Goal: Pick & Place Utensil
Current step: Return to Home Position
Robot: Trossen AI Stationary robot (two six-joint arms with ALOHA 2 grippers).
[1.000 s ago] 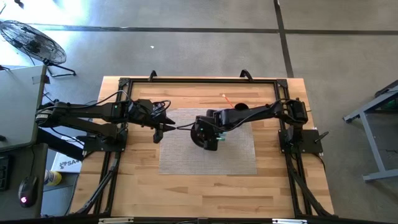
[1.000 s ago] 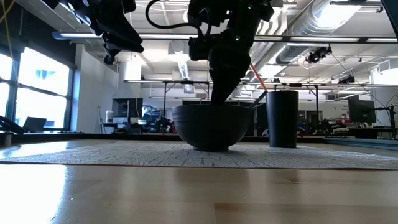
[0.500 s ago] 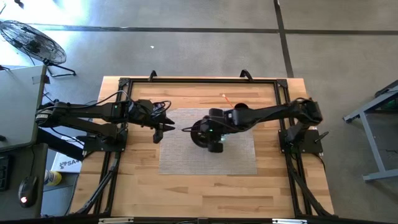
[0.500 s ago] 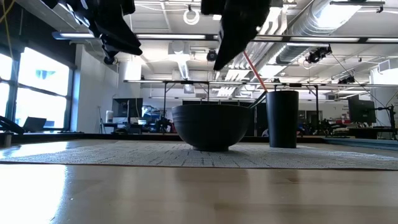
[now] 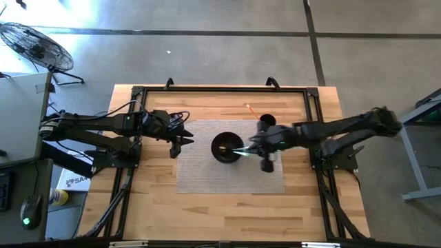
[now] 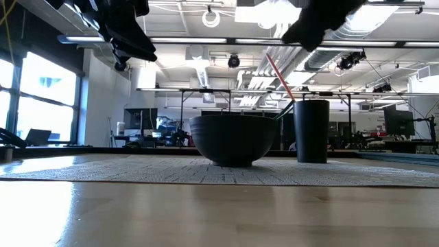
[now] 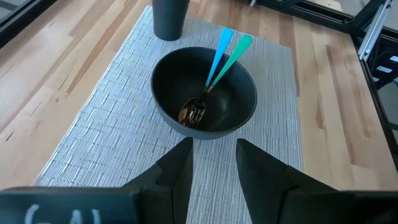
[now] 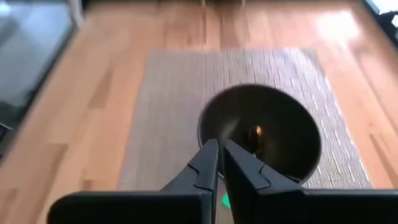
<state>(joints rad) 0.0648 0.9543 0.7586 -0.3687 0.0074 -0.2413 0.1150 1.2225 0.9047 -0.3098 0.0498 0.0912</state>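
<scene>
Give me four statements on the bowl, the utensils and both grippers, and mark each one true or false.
1. The blue fork and the green spoon both lie in the black bowl. True.
2. The black cup stands inside the bowl. False: it stands beside the bowl on the mat.
3. The right gripper holds the fork. False: it is shut and empty, near the bowl.
4. The left gripper is open. True.

Evenly bright; low view probably backlit.
</scene>
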